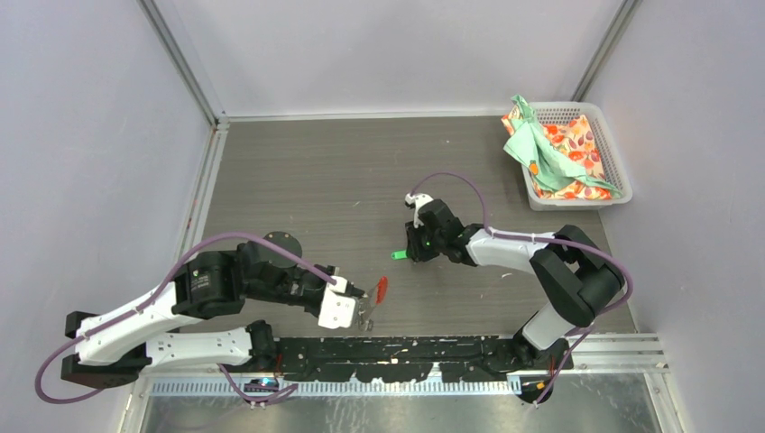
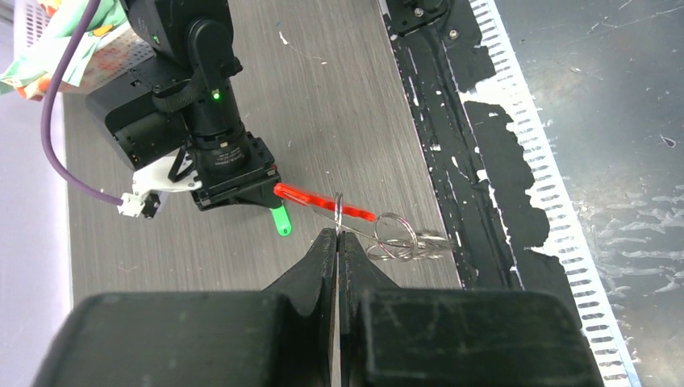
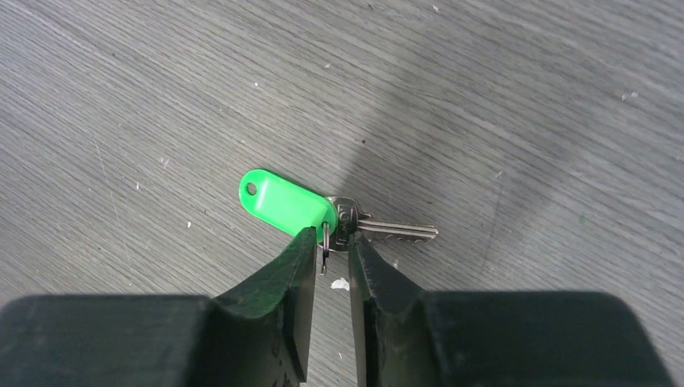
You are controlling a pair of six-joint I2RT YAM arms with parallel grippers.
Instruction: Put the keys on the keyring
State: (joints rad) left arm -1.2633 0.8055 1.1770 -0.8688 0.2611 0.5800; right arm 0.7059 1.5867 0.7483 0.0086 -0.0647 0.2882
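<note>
My left gripper (image 2: 338, 234) is shut on the thin wire of the keyring (image 2: 395, 235), held well above the table near its front edge. The keyring's red tab (image 2: 323, 201) sticks out past the fingertips, and it also shows in the top view (image 1: 381, 290). A silver key (image 3: 395, 230) with a bright-green tag (image 3: 282, 200) lies flat on the table. My right gripper (image 3: 332, 235) is down over it. Its jaws stand a little apart, with the key's small ring (image 3: 325, 242) upright in the gap between them. The top view shows this gripper (image 1: 410, 254) at mid-table.
A white basket (image 1: 613, 158) holding green and floral cloths (image 1: 550, 149) stands at the back right. A black, chipped rail (image 1: 406, 356) runs along the table's near edge, just in front of the left gripper. Grey walls close in both sides.
</note>
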